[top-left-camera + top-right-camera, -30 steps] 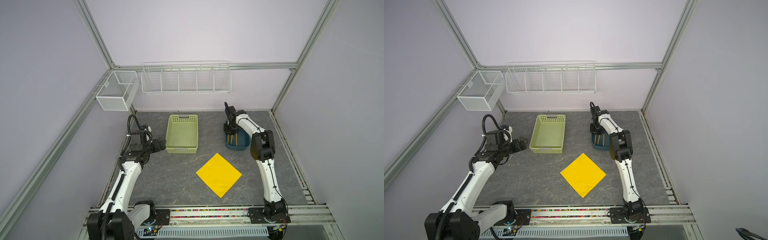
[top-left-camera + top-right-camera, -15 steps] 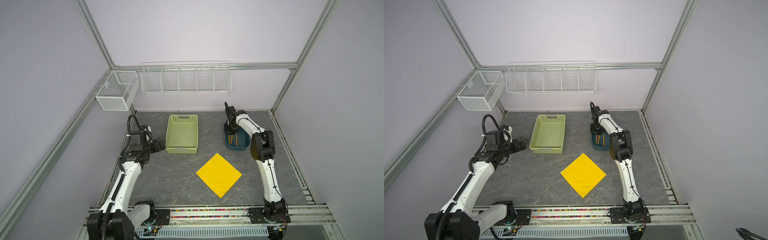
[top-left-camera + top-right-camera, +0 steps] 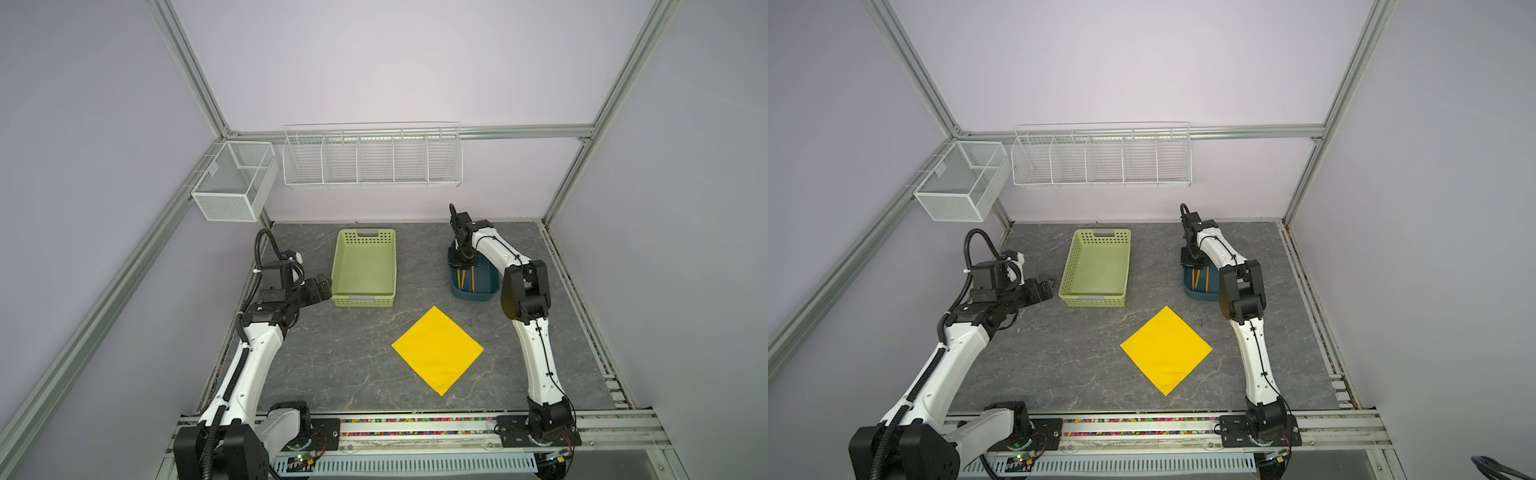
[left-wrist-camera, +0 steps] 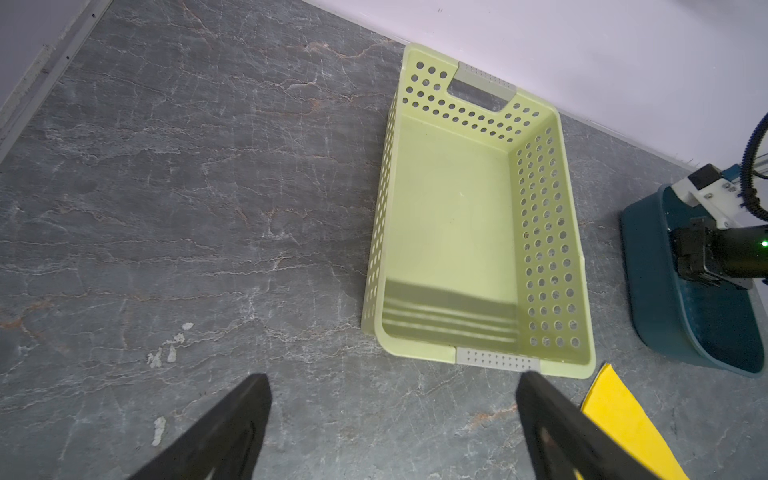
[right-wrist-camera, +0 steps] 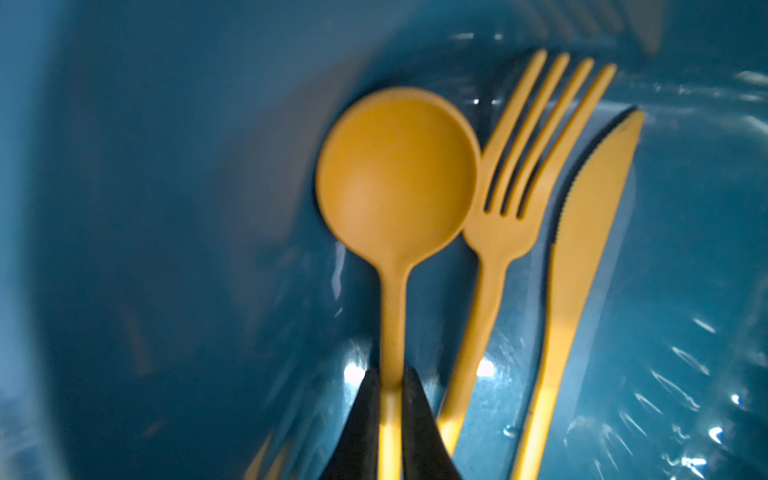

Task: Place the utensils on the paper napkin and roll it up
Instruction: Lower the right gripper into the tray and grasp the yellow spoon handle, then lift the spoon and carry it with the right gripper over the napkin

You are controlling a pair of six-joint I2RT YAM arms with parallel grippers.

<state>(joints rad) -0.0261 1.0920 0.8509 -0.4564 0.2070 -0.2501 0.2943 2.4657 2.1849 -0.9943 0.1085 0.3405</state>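
My left gripper (image 3: 326,286) sits at the left of both top views, just beside the basket's (image 3: 337,266) left wall. It is spread wide with nothing in it; the left wrist view shows its two black fingers (image 4: 232,428) far apart over bare table (image 4: 166,208).

The green basket has nothing inside. Right of it and nearer the bottom of the frame, the yellow napkin (image 3: 437,350) lies flat on the table, turned like a diamond, well apart from both my grippers and with nothing on it.

At the upper right of the table stands a blue tub (image 3: 478,293). My right gripper (image 3: 462,266) reaches down into it. In the right wrist view its fingers (image 5: 361,415) are pinched together on the spoon's (image 5: 397,174) handle, one on each side. The fork (image 5: 511,208) lies just beside the spoon, its tines against the spoon's bowl, and the knife (image 5: 582,232) lies beside the fork. All three rest on the tub's floor.
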